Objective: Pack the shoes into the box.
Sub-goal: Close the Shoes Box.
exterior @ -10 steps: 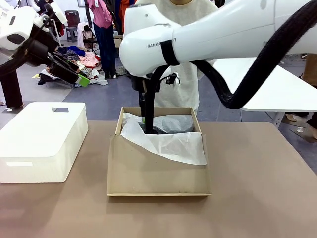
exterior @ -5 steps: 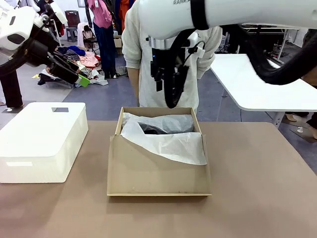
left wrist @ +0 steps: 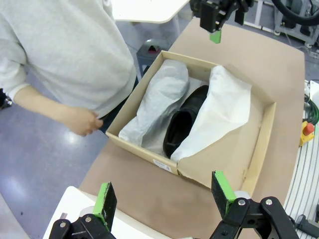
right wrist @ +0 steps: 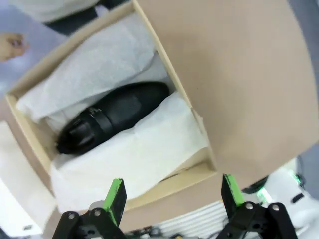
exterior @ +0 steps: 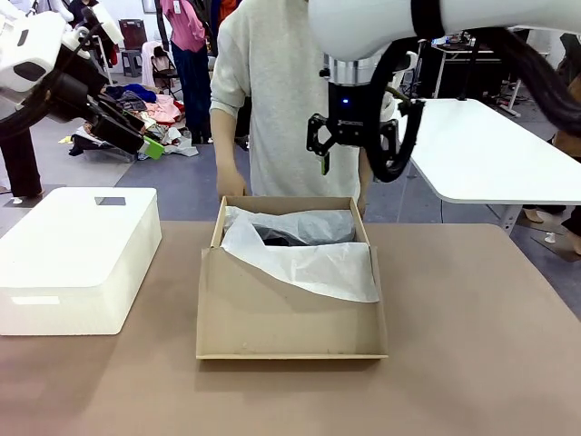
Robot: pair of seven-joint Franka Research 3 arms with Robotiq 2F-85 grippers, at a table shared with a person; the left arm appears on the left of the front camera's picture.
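Note:
The brown cardboard box (exterior: pixel 290 313) stands open at mid-table, lined with white tissue paper (exterior: pixel 313 263). One black shoe (right wrist: pixel 112 117) lies inside between folds of tissue, also seen as a dark patch (exterior: pixel 280 238) and from above (left wrist: pixel 184 122). A second shoe is hidden from me. My right gripper (exterior: pixel 352 156) hangs open high above the box's far right corner, empty (right wrist: pixel 172 196). My left gripper (exterior: pixel 136 136) is held high at the far left, open and empty (left wrist: pixel 164 199), looking down on the box (left wrist: pixel 261 144).
A large white rounded block (exterior: pixel 77 254) sits on the table left of the box. A person (exterior: pixel 272 100) stands at the far side with a hand (exterior: pixel 231 184) near the box's far left corner. A white side table (exterior: pixel 481 154) stands at the back right.
My right arm has risen out of the box and swung up to the right, its gripper empty. The person has shifted left, with a hand now by the box's corner.

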